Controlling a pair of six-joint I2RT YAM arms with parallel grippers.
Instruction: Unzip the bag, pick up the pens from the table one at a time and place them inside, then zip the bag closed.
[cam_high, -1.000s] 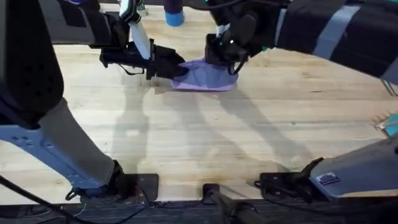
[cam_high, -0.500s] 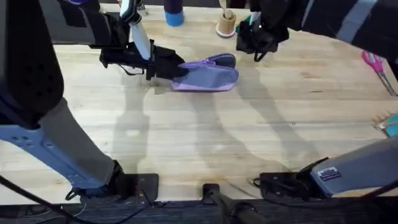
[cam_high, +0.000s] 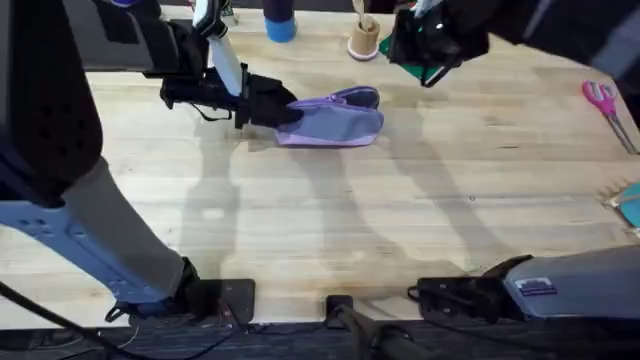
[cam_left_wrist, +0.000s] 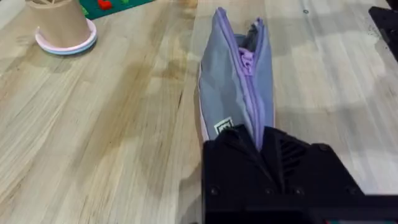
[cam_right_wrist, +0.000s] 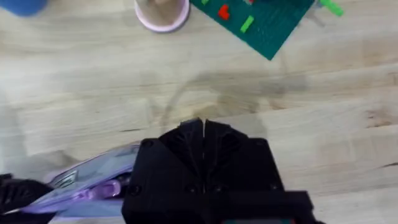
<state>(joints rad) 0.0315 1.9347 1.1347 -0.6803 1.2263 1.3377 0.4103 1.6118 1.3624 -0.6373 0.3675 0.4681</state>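
The lavender bag (cam_high: 335, 122) lies at the back middle of the table (cam_high: 320, 220), its zipper (cam_left_wrist: 245, 74) running along the top. A dark gap shows at its right end (cam_high: 362, 97). My left gripper (cam_high: 283, 110) is shut on the bag's left end, and the left wrist view shows the fabric pinched between the black fingers (cam_left_wrist: 258, 135). My right gripper (cam_high: 430, 45) hangs to the right of and beyond the bag, apart from it. Its fingers are shut with nothing between them (cam_right_wrist: 202, 129). The bag's end (cam_right_wrist: 93, 180) appears beside it in the right wrist view. The pens are out of view.
A small tan cup on a pink coaster (cam_high: 365, 40) stands behind the bag, beside a green studded plate (cam_right_wrist: 261, 22) with small bricks. A blue object (cam_high: 280, 25) is at the back edge. Pink scissors (cam_high: 600, 100) lie at the far right.
My right gripper has left the bag's right end and moved back and to the right, uncovering that end. The left gripper and the bag have stayed put.
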